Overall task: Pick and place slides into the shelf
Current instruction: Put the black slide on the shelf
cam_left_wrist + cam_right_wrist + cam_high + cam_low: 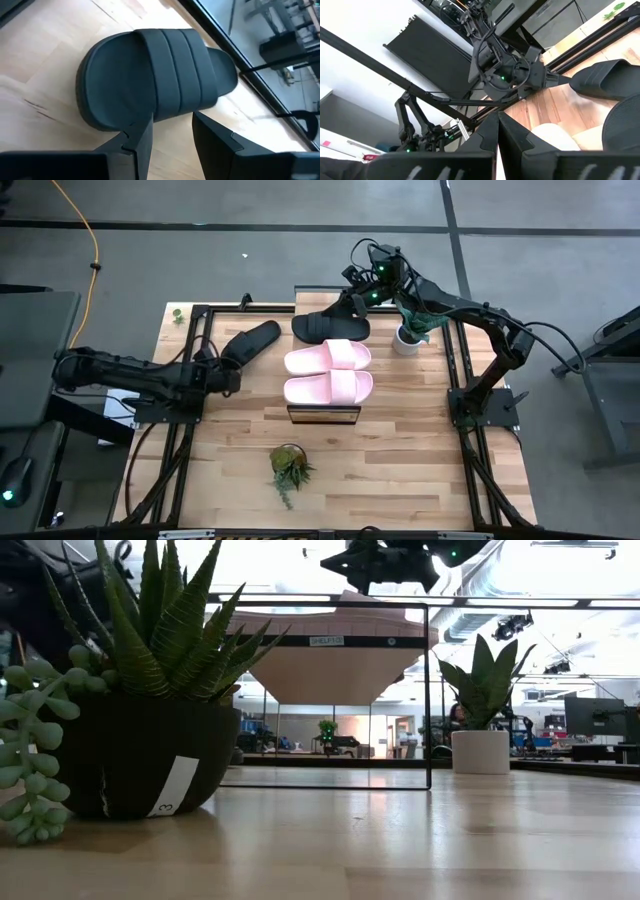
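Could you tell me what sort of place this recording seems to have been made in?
Most likely a robotics lab or open-plan workshop. A butcher-block table is fitted with black frames carrying two arms, a yellow cable trails over the grey floor, and the low view shows exposed ceiling ducts and monitors beyond.

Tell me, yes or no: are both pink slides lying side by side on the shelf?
Yes, the two pink slides lie parallel on the shelf.

The table held four slides, two black [250, 342] [330, 327] and two pale pink [328, 357] [328, 388], plus one shelf [323, 414], three potted plants [290, 467] [408, 336] [177, 313] and two arms.
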`<state>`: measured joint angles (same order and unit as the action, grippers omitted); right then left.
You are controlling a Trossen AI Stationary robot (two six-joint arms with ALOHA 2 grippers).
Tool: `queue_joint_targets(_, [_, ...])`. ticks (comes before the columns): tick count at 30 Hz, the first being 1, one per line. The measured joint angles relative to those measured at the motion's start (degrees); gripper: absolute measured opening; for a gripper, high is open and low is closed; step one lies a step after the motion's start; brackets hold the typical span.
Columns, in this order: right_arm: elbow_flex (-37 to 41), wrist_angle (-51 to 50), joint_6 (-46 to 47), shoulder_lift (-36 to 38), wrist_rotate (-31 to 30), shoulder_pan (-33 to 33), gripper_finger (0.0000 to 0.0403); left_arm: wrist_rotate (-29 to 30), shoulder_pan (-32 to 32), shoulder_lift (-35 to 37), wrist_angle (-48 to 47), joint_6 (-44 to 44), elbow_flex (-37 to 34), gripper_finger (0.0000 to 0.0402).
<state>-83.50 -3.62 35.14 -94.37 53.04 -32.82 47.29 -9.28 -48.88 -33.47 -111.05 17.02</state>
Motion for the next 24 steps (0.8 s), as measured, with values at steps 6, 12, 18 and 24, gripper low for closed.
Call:
queue_joint_targets(6, [0.00, 0.02, 0.00, 0.00, 0.00, 0.09, 0.0001, -0.67, -3.77, 0.00, 3.45, 4.81, 0.00, 0.0127])
queue_joint_targets(12, [0.00, 0.02, -0.17, 0.00, -0.03, 0.73, 0.0001, -5.44, -8.78, 0.02, 6.17, 11.91, 0.02, 0.0127])
queue_joint_targets(18, [0.00, 0.00, -0.15, 0.00, -0.31, 1.03, 0.0001, -8.22, -12.43, 0.00, 7.45, 14.93, 0.02, 0.0127])
queue_joint_targets(24, [0.00, 0.02, -0.04, 0.00, -0.31, 1.03, 0.0001, -9.12, -14.10, 0.00, 7.30, 15.89, 0.02, 0.0127])
